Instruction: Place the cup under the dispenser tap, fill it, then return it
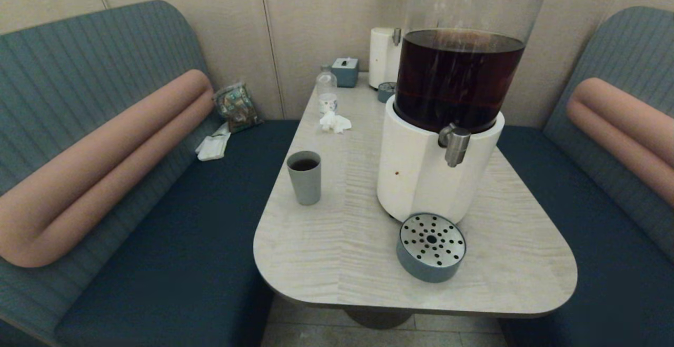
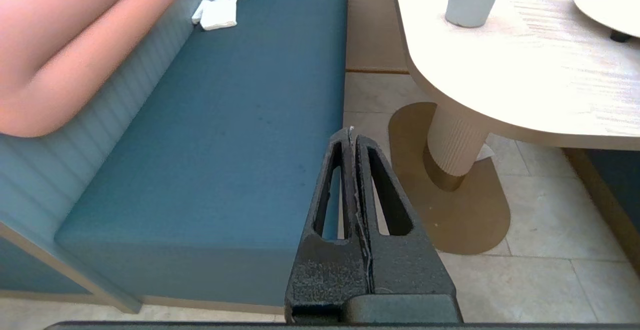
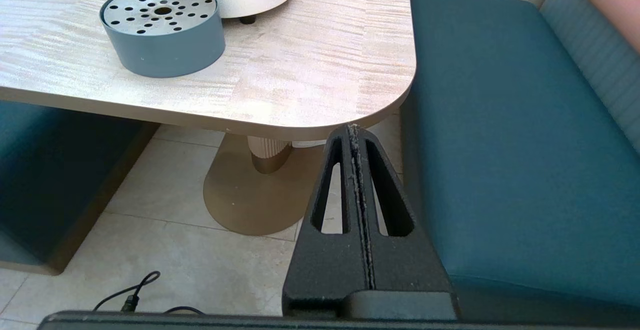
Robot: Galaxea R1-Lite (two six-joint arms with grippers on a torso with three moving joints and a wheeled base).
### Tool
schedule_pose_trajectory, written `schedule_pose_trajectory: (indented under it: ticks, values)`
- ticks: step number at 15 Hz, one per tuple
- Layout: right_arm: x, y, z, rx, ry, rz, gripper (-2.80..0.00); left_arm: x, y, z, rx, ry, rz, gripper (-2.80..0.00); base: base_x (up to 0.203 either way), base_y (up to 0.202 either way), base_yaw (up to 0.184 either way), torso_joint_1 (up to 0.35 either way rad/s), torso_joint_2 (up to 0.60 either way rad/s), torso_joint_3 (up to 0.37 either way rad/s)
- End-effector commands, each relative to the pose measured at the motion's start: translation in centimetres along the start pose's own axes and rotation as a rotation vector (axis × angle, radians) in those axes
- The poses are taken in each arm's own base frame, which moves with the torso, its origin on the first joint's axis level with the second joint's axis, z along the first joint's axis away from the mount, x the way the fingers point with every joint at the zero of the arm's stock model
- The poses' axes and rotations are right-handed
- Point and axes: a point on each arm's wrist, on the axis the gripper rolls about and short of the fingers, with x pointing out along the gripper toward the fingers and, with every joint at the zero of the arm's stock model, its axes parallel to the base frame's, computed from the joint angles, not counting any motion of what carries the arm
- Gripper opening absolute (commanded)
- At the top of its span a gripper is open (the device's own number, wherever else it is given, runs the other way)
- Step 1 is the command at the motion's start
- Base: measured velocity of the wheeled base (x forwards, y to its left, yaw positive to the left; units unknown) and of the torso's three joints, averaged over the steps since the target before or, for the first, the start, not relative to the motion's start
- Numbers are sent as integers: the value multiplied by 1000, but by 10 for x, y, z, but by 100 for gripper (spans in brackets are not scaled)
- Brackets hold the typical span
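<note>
Table point(image 1: 337, 252) bearing cup point(image 1: 304, 177), dispenser point(image 1: 439, 126)

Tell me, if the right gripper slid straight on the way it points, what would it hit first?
Probably the table edge just beyond the shut right gripper, though it may pass beneath; depth is unclear.

Near left part of surface point(image 1: 337, 263): bare, open to approach from the front edge.
Cup point(image 1: 304, 177): alone near the left edge, well apart from the dispenser point(image 1: 439, 168), with bare room on every side.
Under the tap point(image 1: 456, 146): open air down to the surface, flanked by the white base.
Drip tray point(image 1: 431, 247): blocks the front, just ahead of the base.
Far end: crowded by bottle point(image 1: 327, 90), tissue point(image 1: 335, 122) and second dispenser point(image 1: 384, 55).
</note>
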Motion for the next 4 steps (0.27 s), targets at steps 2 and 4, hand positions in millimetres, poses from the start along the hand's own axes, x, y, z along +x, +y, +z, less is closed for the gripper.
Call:
schedule_pose_trajectory:
  ticks: [2,4]
  values:
    - [0,0,0,0,0,1,-280,0,0,0,4,1,0,-280,0,0,0,0,0,0]
    - [0,0,0,0,0,1,-280,0,0,0,4,3,1,-280,0,0,0,0,0,0]
